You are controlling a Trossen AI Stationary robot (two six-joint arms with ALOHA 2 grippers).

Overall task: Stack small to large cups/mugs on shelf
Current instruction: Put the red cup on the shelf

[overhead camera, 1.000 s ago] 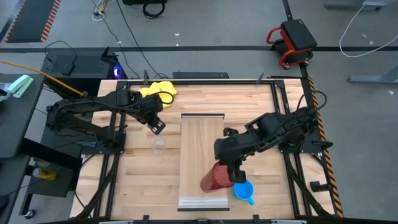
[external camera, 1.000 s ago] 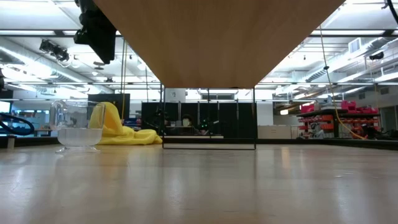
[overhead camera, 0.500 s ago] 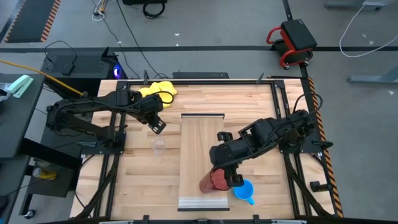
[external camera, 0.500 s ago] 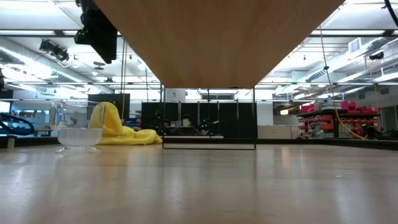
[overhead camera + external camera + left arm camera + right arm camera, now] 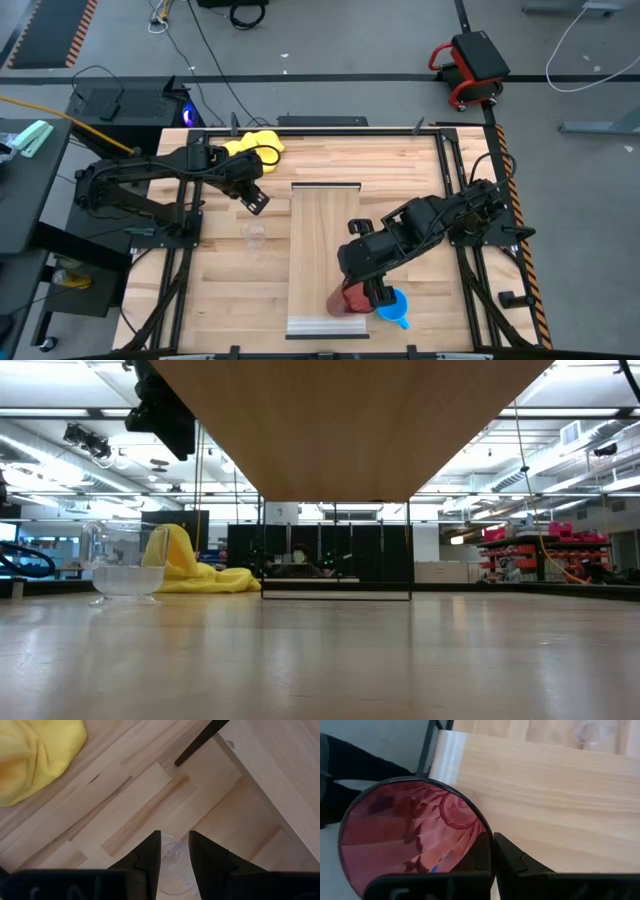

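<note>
Overhead only: blue mug (image 5: 395, 307) beside red tumbler (image 5: 352, 296).

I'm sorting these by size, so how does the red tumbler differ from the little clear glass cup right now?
The red tumbler is translucent red; the glass cup is clear. The tumbler looks larger. The tumbler is on the shelf, gripped at its rim by the right gripper; the cup stands free on the tabletop beside the shelf, the left gripper above it. Both are handleless.
</note>
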